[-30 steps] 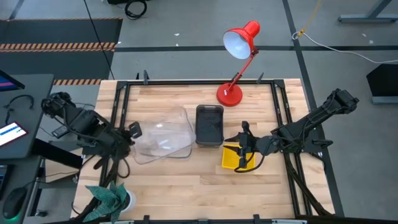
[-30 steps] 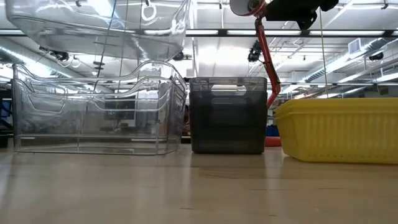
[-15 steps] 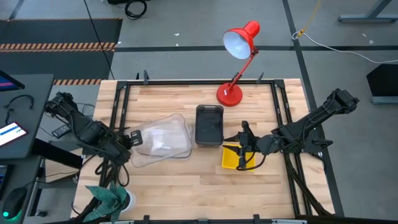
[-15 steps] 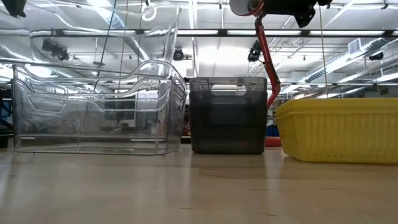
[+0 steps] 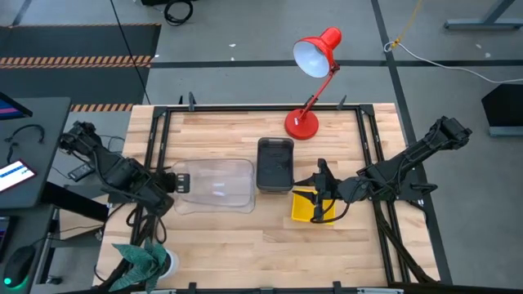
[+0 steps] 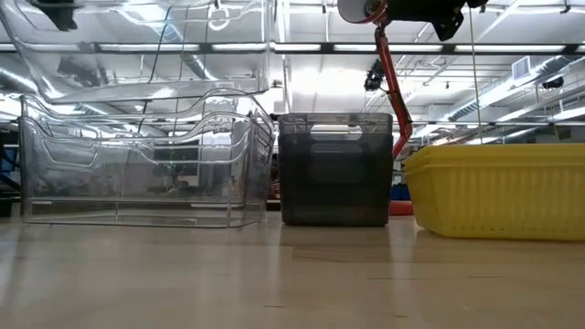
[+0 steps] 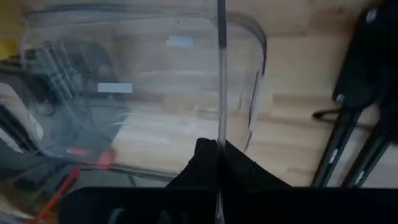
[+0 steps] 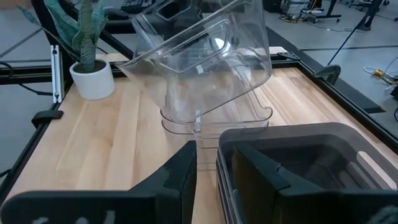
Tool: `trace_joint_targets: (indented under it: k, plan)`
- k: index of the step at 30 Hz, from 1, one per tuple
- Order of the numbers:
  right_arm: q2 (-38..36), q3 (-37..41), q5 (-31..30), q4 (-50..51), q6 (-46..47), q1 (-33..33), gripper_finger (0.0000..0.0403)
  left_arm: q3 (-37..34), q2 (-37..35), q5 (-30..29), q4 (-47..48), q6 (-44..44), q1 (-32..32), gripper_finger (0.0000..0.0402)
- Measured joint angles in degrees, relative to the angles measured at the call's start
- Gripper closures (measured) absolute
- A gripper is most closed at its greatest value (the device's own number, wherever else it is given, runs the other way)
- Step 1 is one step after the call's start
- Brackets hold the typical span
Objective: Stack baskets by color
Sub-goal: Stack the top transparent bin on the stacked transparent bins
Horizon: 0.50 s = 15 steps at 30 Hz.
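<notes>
Above the table's left side, left gripper (image 5: 175,182) pinches a clear basket (image 5: 214,181) over another clear basket (image 6: 137,178); right gripper (image 5: 320,181) hovers over the yellow basket.

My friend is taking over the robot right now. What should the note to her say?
Left gripper: jaws shut on the raised clear basket, held above the clear basket on the table, not yet nested.
Right gripper: over the yellow basket; grip unclear.
Dark grey basket: mid-table, untouched.
Done: clear basket lifted over its match.
Left: lower it in, release, then check the other colours.
</notes>
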<state>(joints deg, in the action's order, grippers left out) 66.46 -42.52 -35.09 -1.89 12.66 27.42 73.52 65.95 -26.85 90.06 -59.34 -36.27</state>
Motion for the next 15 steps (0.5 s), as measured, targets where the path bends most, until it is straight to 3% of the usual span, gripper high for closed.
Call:
trace_joint_targets:
  k: [6, 15]
  plan:
    - [0.0, 0.0, 0.0, -0.3, 1.3, 0.0, 0.0295, 0.0, 0.2, -2.1, 0.1, -7.3, 0.9, 0.0401]
    - [0.0, 0.0, 0.0, -2.4, 1.3, 0.0, 0.0295, 0.0, 0.4, -0.6, -0.1, -9.1, 1.9, 0.0401]
